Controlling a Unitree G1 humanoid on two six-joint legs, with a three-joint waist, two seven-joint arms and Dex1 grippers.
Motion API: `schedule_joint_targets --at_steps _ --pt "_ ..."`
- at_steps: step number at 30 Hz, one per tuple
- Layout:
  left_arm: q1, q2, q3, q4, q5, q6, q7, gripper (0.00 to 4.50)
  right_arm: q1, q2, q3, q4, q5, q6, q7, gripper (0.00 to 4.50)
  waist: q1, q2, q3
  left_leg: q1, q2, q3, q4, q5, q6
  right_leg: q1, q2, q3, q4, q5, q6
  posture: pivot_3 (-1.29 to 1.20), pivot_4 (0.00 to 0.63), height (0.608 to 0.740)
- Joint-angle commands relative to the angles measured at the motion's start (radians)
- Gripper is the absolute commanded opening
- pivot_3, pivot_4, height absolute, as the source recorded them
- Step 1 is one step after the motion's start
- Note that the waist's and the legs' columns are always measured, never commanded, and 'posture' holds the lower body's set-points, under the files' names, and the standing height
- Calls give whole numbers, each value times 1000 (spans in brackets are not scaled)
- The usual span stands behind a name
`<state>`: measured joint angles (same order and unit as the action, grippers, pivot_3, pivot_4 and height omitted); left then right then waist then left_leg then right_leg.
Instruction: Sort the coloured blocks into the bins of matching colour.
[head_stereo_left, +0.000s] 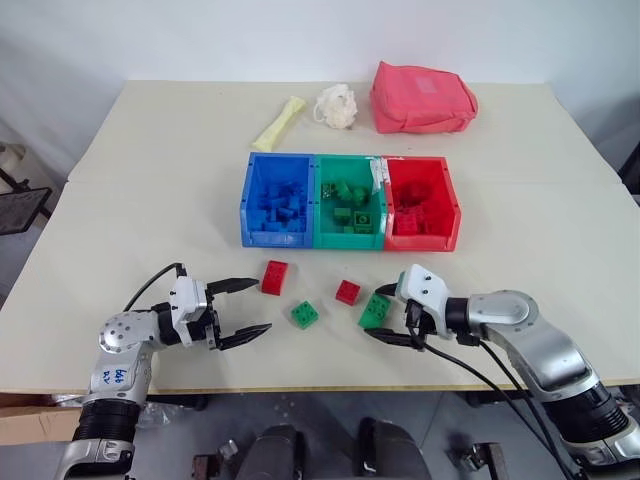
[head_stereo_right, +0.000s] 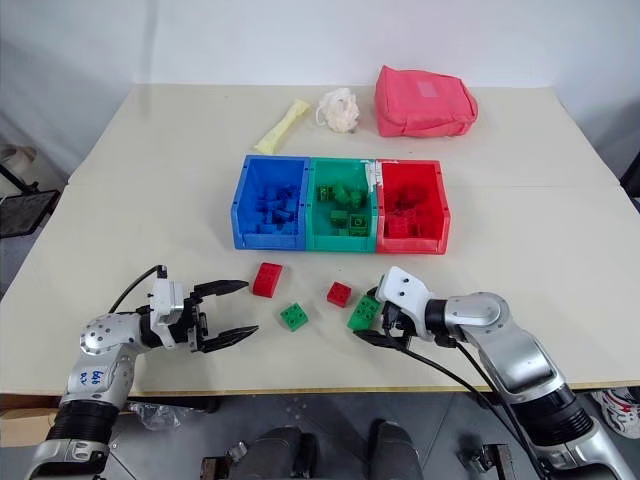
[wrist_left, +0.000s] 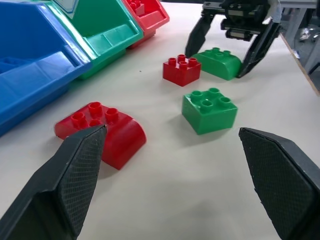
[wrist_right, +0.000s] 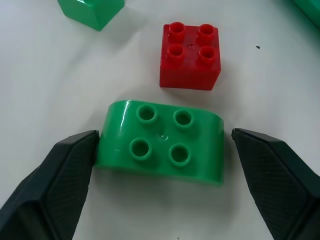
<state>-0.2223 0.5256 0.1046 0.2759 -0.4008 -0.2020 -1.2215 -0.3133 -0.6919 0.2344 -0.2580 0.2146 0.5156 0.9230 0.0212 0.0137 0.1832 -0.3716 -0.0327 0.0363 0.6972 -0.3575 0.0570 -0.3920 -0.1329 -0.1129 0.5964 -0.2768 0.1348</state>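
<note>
Bins: three joined open-topped boxes in a row at the middle of the cream table, blue on the robot's left, green in the centre, red on the right, each already holding bricks of its own colour. Loose blocks, four, all on the table in front of the bins: a red rounded block nearest the blue bin; a green square block nearer the table's front edge; a small red square block in front of the green bin; a green rounded block just to its right, studs up. Right gripper: fingers spread, straddling the green rounded block; the one finger is touching or almost touching the block's end, the other stands a little apart from the opposite end; block resting on the table, not lifted. Left gripper: fingers wide open, holding nothing, hovering low over the table near the front edge, pointed toward the loose blocks, with the red rounded block just beyond one fingertip. Other items at the far side of the table, just behind the bins: a red fabric pouch, a white crumpled object, a pale yellow elongated object.
</note>
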Motion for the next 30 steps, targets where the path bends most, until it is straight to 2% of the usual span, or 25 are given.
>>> schedule_joint_targets --at_steps 1,8,13,17,27,30 --pt "16 8 18 -52 -19 2 15 4500 7 16 14 -7 -6 -4 -3 3343 -1 0 0 0 0 0 0 0 0 0 0 0 0 0 0 0 150 740" --pt "25 3 16 -64 -19 4 27 4500 -8 29 -52 -76 57 16 0 3322 -1 0 0 0 0 0 0 0 0 0 0 -1 0 0 0 0 150 740" --pt "12 0 11 -49 -20 1 23 4500 -108 48 -127 -82 126 73 -21 3322 -1 0 0 0 0 1 0 0 0 -1 0 -1 0 0 0 0 150 740" --pt "-18 -6 3 -26 -21 -6 7 4500 -241 71 -104 35 79 43 -42 3322 -1 0 0 0 0 0 0 0 0 -1 0 -1 0 0 0 0 150 740" --pt "-65 -29 -9 -30 -32 9 -20 4500 -566 232 -62 475 -62 -140 -121 3322 -28 0 0 0 -1 1 -2 0 0 -3 1 -4 5 0 0 0 150 740" --pt "-63 -24 -5 -38 -42 20 -35 4500 -593 249 -63 527 -73 -172 -112 4336 -29 0 0 0 0 1 -2 0 0 -3 1 -5 5 0 0 0 150 740"
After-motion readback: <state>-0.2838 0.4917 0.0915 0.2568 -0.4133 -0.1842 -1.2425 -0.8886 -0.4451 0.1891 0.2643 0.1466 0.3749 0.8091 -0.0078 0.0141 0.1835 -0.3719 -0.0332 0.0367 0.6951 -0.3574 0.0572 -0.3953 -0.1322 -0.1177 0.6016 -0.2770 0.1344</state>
